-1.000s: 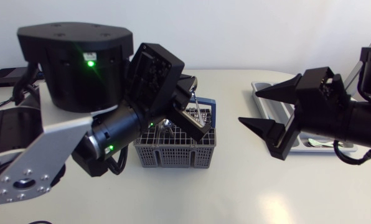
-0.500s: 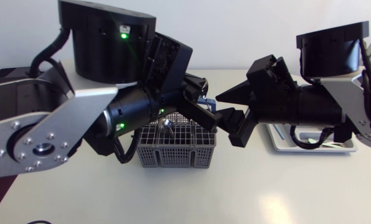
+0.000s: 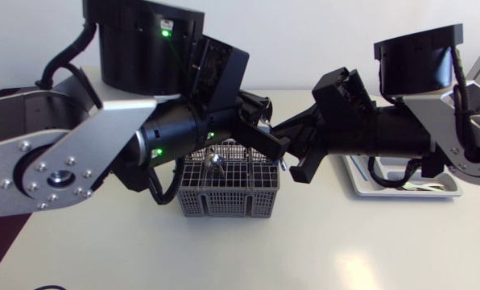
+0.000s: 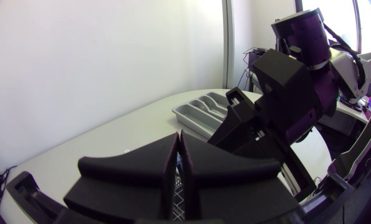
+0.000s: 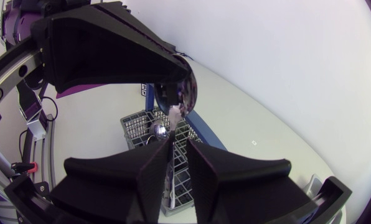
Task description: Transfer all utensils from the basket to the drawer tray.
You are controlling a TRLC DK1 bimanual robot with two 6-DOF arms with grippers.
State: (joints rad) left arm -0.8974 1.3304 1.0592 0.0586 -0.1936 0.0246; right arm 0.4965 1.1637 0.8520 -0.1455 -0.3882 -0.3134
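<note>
Up above the grey plastic mesh basket (image 3: 228,193), our left gripper (image 4: 178,138) is clamped on a shiny metal spoon (image 5: 184,93) — our right gripper (image 5: 179,144) sits narrowly parted around its handle.

Tight up top: left gripper (image 3: 276,149), pinching a spoon (image 5: 185,93), and right gripper (image 3: 288,153) sit nose to nose right over the basket (image 3: 224,211), right arm (image 3: 385,133) overhangs the tray (image 3: 361,187), passing room only along the table's (image 3: 345,242) near side.
</note>
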